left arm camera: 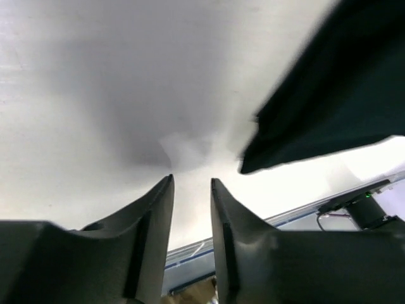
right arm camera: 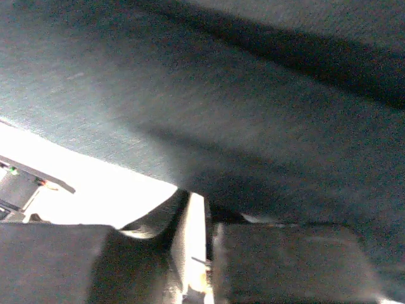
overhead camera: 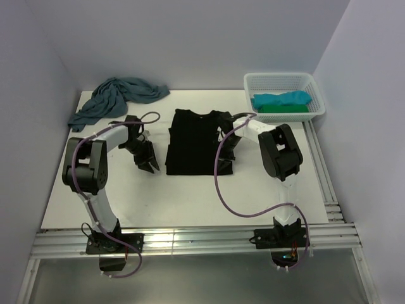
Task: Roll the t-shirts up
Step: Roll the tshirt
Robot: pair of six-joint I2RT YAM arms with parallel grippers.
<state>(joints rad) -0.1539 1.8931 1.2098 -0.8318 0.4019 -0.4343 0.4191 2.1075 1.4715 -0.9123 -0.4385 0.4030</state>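
A black t-shirt [overhead camera: 199,142] lies folded into a tall rectangle mid-table. My left gripper [overhead camera: 149,164] hovers just left of its near corner. In the left wrist view this gripper [left arm camera: 192,183] is open by a narrow gap with only table between the fingers, and the black shirt's corner [left arm camera: 335,95] shows at the upper right. My right gripper [overhead camera: 229,134] is at the shirt's right edge. In the right wrist view its fingers [right arm camera: 205,199] stand a thin slit apart, with light showing through. Their tips press against black cloth [right arm camera: 221,95] that fills the view.
A dusty-blue t-shirt [overhead camera: 117,98] lies crumpled at the back left. A white mesh basket [overhead camera: 314,88] at the back right holds a turquoise shirt [overhead camera: 281,99] on a green one [overhead camera: 285,109]. Aluminium rails [overhead camera: 190,237] run along the near edge and right side.
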